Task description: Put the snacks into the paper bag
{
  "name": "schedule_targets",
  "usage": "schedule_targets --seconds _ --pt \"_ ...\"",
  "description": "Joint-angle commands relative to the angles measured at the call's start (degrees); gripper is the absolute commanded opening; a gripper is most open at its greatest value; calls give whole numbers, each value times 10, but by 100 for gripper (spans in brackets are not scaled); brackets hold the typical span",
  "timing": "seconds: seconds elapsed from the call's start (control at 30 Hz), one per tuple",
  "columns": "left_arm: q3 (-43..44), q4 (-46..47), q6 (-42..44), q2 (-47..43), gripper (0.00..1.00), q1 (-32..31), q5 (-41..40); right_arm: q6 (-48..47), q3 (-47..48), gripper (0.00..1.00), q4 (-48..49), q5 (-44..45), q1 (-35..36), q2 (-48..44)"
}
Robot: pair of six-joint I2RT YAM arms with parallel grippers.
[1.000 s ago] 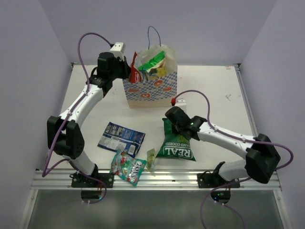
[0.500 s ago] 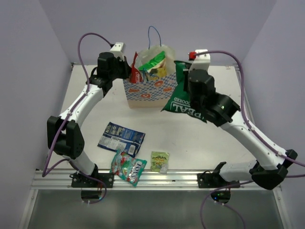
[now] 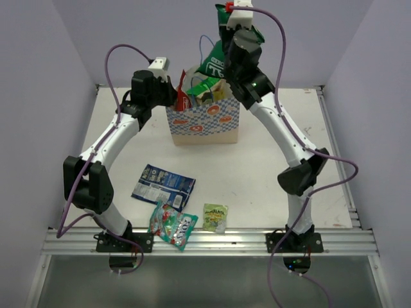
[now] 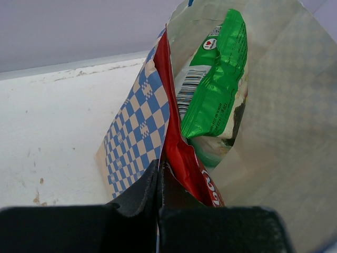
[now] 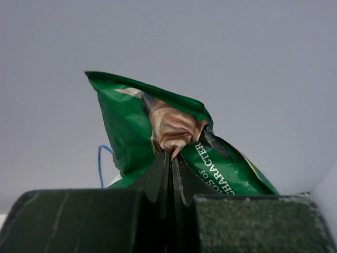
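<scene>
Right gripper [image 5: 171, 158] has swung the dark green chip bag [image 3: 216, 61] up off the table to just above the paper bag [image 3: 205, 125], jaws pinching its crumpled top. Left gripper [image 4: 159, 169] clamps the paper bag's left rim. Dark blue packet [image 3: 163, 183], candy packet [image 3: 172, 226] and sachet [image 3: 216, 217] lie well in front of the bag.

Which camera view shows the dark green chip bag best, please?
Right wrist: the dark green chip bag sits close, pinched in the right gripper. The top view shows it small, partly behind the arm, above the paper bag. Left wrist misses it.
</scene>
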Motion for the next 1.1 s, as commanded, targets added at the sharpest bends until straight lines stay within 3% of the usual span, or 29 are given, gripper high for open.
schedule_targets --seconds 0.0,0.07,0.17,0.5,0.6,0.8,1.07 --pt "1 22 -6 2 0 -3 15 -40 83 0 107 -54 4 67" --pt "1 19 -5 2 0 -3 14 -31 107 0 114 -66 4 87" --pt "0 18 -3 2 0 -3 11 -22 58 0 134 -75 4 85" --pt "1 16 -2 1 0 -3 8 22 -307 0 224 -135 5 -60" --pt "3 16 -3 4 0 -3 13 21 -350 0 214 -140 5 -90" --pt "3 22 -6 8 0 -3 14 21 -389 0 160 -157 10 -149" --pt "3 21 -6 3 0 -3 16 43 -279 0 -29 -236 11 -120"
